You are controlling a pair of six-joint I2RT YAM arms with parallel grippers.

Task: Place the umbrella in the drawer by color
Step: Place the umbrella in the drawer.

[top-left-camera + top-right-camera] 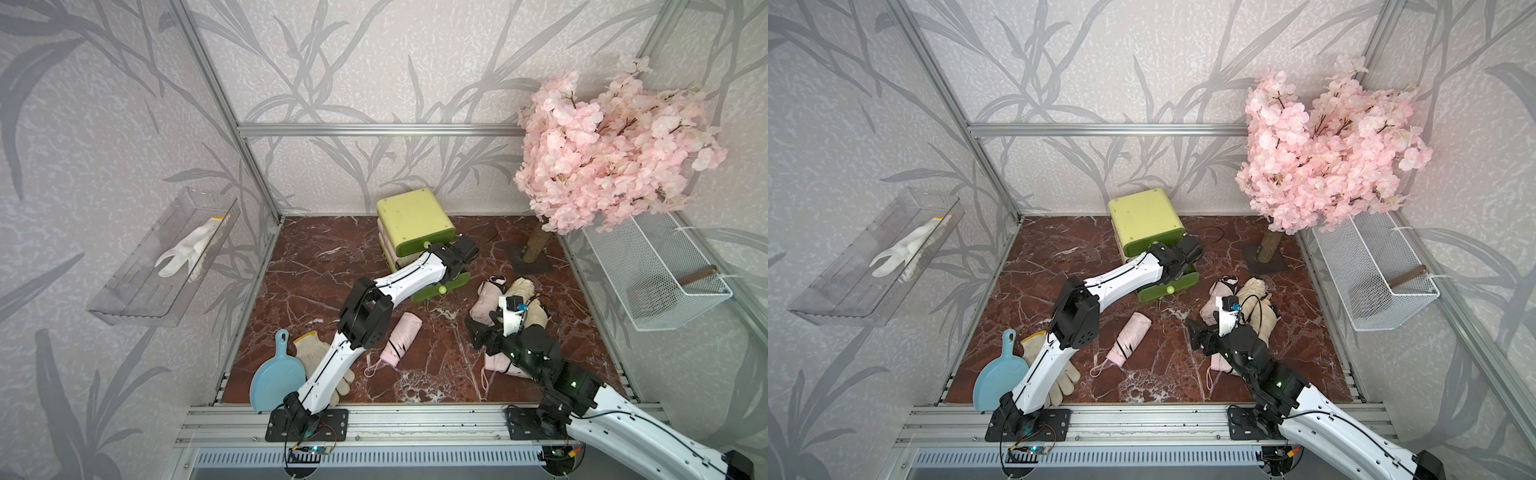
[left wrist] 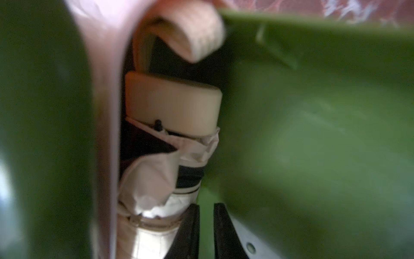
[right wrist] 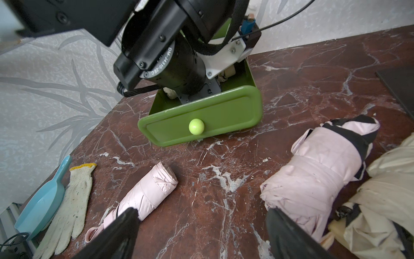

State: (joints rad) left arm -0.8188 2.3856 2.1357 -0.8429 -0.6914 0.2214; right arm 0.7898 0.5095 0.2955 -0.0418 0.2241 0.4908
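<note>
The drawer chest (image 1: 411,220) (image 1: 1144,216) is lime-yellow, and its bottom green drawer (image 1: 446,286) (image 3: 201,116) is pulled out onto the floor. My left arm's wrist (image 1: 455,253) reaches down into that drawer. Inside it, my left gripper (image 2: 206,206) is slightly open beside a cream umbrella (image 2: 172,105), with only green drawer wall showing at its tips. A folded pink umbrella (image 1: 399,338) (image 3: 147,190) lies on the floor. My right gripper (image 3: 201,224) (image 1: 478,332) hangs open and empty between it and a pile holding a pink umbrella (image 3: 318,166) and a cream one (image 1: 528,295).
A blue dustpan (image 1: 276,378) and a work glove (image 1: 316,353) lie at the front left under my left arm. A pink blossom tree (image 1: 602,145) stands at the back right above a wire basket (image 1: 656,270). A clear wall shelf (image 1: 124,291) holds a white glove.
</note>
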